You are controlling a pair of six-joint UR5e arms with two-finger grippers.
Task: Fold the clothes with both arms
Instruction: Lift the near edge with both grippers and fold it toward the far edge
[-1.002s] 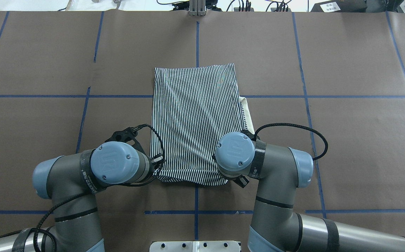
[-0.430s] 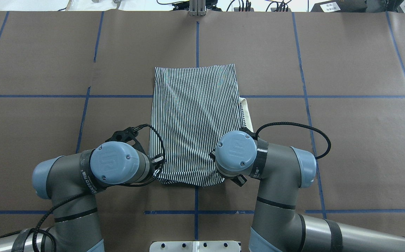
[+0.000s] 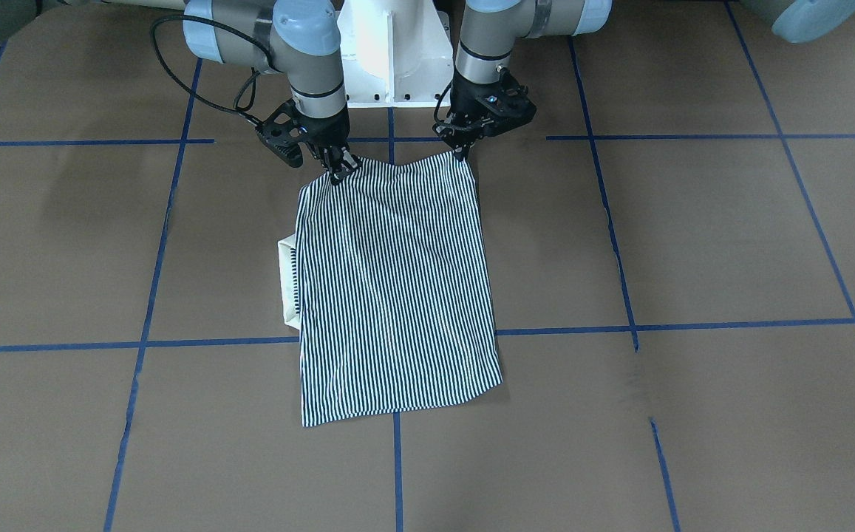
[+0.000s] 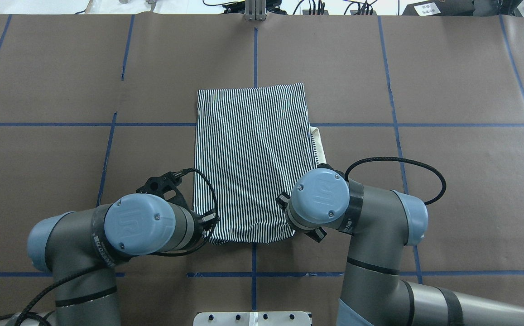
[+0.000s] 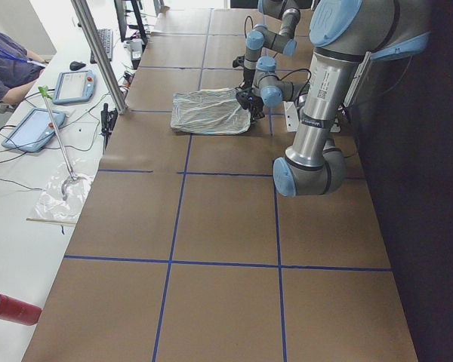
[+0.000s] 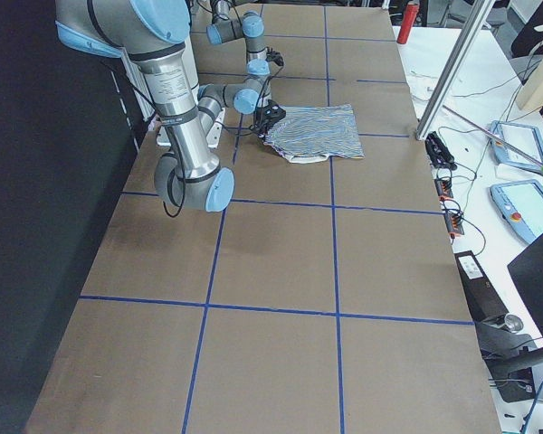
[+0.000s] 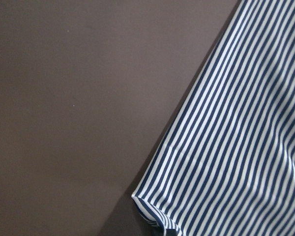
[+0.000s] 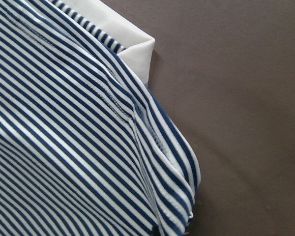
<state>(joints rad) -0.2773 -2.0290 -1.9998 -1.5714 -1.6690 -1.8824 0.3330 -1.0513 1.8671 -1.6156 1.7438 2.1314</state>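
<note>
My left hand (image 3: pixel 462 150) and right hand (image 3: pixel 339 170) each pinch a near corner of the striped shirt (image 3: pixel 394 288) stretching away from me.

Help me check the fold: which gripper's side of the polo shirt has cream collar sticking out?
The right gripper: on its side the cream collar juts from under the polo shirt; by the left gripper only stripes show.

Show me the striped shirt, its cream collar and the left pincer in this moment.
striped shirt (image 3: pixel 396 288): front-facing view, middle of the striped panel.
cream collar (image 3: pixel 285 284): front-facing view, plain cream band poking out beside the shirt.
left pincer (image 3: pixel 464 153): front-facing view, between its fingertips, at the shirt's corner.
</note>
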